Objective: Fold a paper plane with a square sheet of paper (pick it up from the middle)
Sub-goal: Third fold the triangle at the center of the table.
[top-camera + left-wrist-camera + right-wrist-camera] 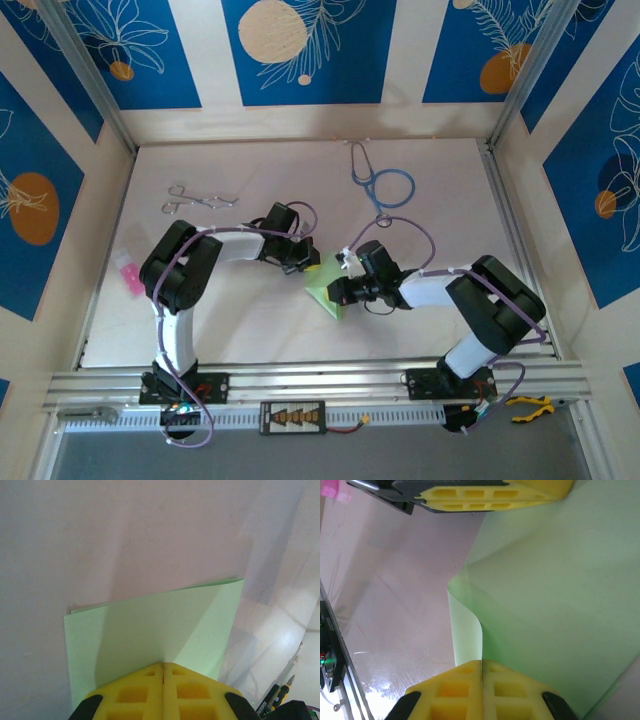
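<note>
We see the left end effector [162, 672] and right end effector [481, 667] pinched shut on the square sheet of paper [328, 292], centre frame; if we pull unevenly, it may tear or crease crooked.

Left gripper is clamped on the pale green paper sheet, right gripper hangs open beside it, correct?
No: the right gripper is shut on the pale green paper sheet too, as the right wrist view shows; the left gripper is clamped.
</note>
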`<control>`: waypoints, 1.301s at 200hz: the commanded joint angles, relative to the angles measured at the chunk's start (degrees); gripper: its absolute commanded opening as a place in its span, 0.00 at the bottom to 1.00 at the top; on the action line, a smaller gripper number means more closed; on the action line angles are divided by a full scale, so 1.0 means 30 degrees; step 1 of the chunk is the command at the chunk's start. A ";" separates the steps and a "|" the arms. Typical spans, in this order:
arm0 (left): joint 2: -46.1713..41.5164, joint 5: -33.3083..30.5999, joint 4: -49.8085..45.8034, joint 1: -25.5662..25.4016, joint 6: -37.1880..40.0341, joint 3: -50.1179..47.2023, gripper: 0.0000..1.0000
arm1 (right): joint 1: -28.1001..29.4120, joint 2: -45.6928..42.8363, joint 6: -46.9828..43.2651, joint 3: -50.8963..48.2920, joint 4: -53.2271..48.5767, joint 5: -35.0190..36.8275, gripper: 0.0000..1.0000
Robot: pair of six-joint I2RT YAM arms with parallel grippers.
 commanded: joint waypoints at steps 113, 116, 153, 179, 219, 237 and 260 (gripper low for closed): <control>-0.0087 -0.0842 -0.0948 -0.0122 -0.0198 -0.0630 0.04 | 0.0585 -0.0357 -0.0855 0.0518 -0.1069 0.2182 0.00; -0.0083 -0.0835 -0.0948 -0.0130 -0.0223 -0.0638 0.04 | 0.0608 -0.0357 -0.0872 0.0524 -0.1098 0.2205 0.00; -0.0156 -0.0855 -0.0903 -0.0120 -0.0284 -0.0631 0.04 | 0.0761 -0.0407 -0.0861 0.0434 -0.1137 0.2530 0.00; -0.0195 -0.0804 -0.0891 -0.0125 -0.0307 -0.0647 0.04 | 0.0773 -0.0556 -0.0856 0.0416 -0.1144 0.2727 0.00; -0.0156 -0.0855 -0.0917 -0.0121 -0.0264 -0.0614 0.04 | 0.0787 -0.0719 -0.1006 0.0642 -0.1414 0.2718 0.00; -0.0143 -0.0816 -0.0886 -0.0135 -0.0329 -0.0638 0.04 | 0.0787 -0.0723 -0.1075 0.0701 -0.1488 0.2731 0.00; -0.0156 -0.0823 -0.0846 -0.0119 -0.0344 -0.0630 0.04 | 0.0729 -0.0687 -0.1126 0.0765 -0.1554 0.2782 0.00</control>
